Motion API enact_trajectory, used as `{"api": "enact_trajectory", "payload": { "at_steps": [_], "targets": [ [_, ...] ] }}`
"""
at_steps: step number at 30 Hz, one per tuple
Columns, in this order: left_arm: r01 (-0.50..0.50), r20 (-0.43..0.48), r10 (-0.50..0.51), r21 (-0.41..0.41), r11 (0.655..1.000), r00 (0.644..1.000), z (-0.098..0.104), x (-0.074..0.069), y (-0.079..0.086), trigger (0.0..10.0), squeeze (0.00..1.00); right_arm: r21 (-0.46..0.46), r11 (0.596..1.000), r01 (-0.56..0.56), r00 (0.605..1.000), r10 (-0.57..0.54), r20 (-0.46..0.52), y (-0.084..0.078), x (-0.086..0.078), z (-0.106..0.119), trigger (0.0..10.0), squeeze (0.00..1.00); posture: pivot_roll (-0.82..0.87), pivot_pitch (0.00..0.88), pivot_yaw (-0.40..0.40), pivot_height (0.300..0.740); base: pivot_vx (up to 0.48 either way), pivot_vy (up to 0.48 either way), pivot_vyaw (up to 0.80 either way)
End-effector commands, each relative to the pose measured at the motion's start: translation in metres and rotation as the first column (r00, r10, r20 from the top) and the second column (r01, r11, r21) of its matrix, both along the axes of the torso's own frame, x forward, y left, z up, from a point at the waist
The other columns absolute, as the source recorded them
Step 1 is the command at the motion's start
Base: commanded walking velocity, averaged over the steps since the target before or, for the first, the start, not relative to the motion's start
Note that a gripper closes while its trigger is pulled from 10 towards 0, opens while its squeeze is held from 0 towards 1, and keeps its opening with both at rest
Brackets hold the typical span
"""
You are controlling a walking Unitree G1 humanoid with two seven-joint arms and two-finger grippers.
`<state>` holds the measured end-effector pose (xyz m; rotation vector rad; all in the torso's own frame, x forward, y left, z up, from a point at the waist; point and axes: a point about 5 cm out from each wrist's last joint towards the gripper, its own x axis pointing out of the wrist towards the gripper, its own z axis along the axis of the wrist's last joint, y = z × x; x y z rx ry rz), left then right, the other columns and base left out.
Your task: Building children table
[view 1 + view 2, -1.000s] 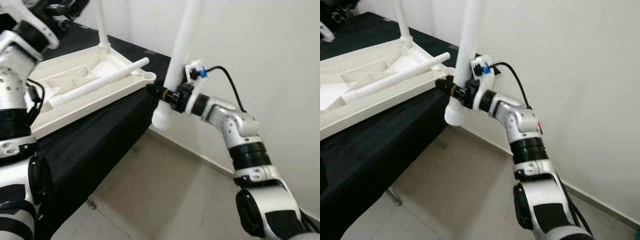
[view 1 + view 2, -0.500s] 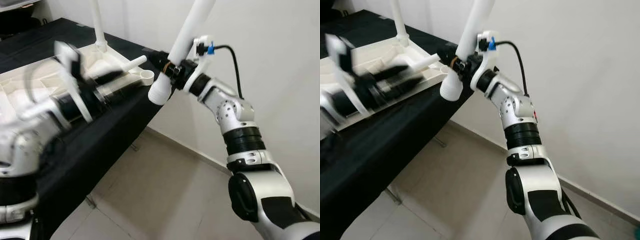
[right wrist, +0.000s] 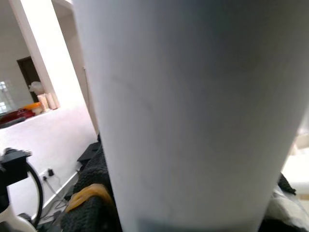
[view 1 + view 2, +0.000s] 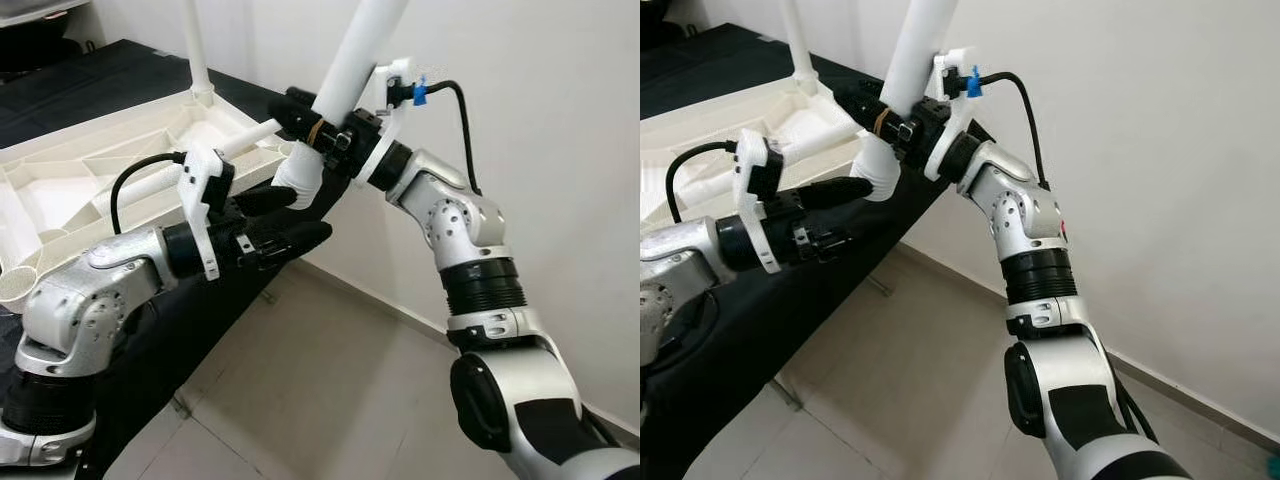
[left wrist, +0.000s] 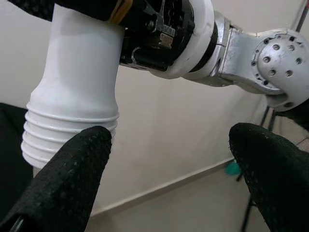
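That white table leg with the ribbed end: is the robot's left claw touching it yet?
Cannot tell. In the left wrist view, one of the open left gripper's fingers overlaps the white table leg's threaded end, showing neither gap nor contact. The right gripper holds it.

head stereo downward, wrist views close

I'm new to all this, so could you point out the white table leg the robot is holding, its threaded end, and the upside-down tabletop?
White table leg (image 4: 350,60), left eye view, smooth shaft.
Threaded end (image 5: 67,133), left wrist view, ribbed screw rings.
Upside-down tabletop (image 4: 60,165), left eye view, ribbed underside.
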<state>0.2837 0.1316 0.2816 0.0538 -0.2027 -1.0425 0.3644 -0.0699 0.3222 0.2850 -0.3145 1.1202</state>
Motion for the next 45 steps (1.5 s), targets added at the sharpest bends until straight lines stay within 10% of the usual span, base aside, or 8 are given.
{"api": "enact_trajectory", "payload": {
  "at_steps": [1, 20, 32, 45],
  "targets": [
    [-0.051, 0.077, 0.051, -0.001, 0.999, 0.996, 0.016, -0.002, 0.003, 10.0, 0.00, -0.011, 0.999, -0.052, 0.999, 0.052, -0.008, 0.007, -0.003, -0.005, 0.0, 0.00, 0.04, 0.134, -0.086, 0.740, 0.000, 0.000, 0.00],
    [-0.126, 0.191, 0.086, 0.209, 0.970, 0.978, 0.013, -0.006, 0.006, 10.0, 0.00, -0.012, 0.996, 0.089, 0.995, -0.089, -0.037, -0.006, 0.015, -0.004, 0.0, 0.00, 0.04, 0.143, -0.088, 0.740, 0.000, 0.000, 0.00],
    [-0.321, 0.311, 0.270, 0.125, 0.939, 0.911, 0.022, 0.018, 0.016, 10.0, 0.00, -0.001, 0.999, 0.052, 0.999, -0.052, -0.013, 0.001, 0.009, 0.003, 0.0, 0.00, 0.04, 0.147, -0.088, 0.740, 0.000, 0.000, 0.00],
    [-0.254, 0.279, 0.211, 0.129, 0.959, 0.937, 0.010, 0.020, 0.003, 10.0, 0.00, 0.012, 1.000, 0.028, 0.999, -0.028, -0.015, 0.005, 0.006, 0.006, 0.0, 0.00, 0.03, 0.149, -0.089, 0.740, 0.000, 0.000, 0.00]
  ]
}}
